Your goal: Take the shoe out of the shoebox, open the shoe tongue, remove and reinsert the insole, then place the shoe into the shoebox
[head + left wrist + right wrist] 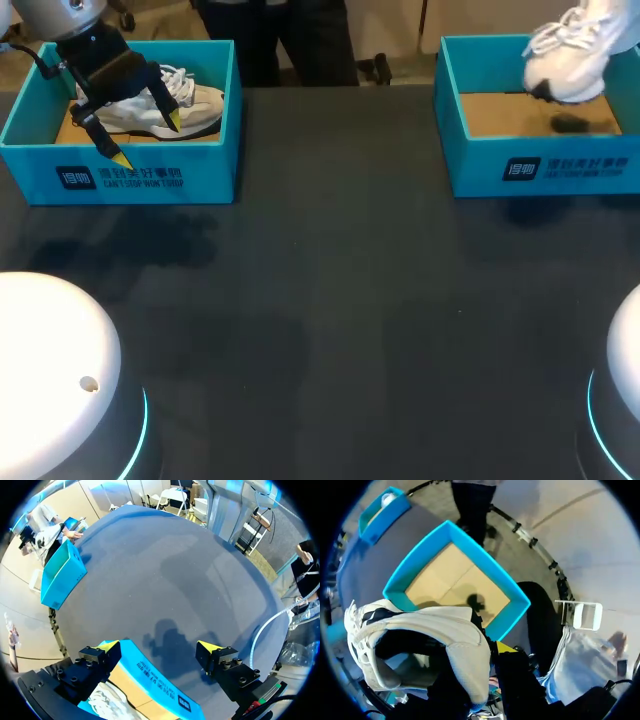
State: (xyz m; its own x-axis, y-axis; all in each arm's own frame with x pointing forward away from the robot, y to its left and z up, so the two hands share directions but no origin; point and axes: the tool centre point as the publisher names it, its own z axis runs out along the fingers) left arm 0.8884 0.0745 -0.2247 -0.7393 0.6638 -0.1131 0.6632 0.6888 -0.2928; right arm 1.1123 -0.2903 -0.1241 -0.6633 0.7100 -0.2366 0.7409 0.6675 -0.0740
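Right gripper (492, 652) clamped on white shoe (566, 62), above far-right shoebox (540, 165). Left gripper (146, 138) fingers apart over far-left shoebox (150, 178). Advise: clear the rim fully, keep grip firm, set shoe on near table

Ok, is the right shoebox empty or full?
Empty. The right shoebox shows only bare cardboard floor in the head and right wrist views; the white shoe hangs in the air above it.

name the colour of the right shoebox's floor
Tan; shoebox floor shows best in right wrist view.
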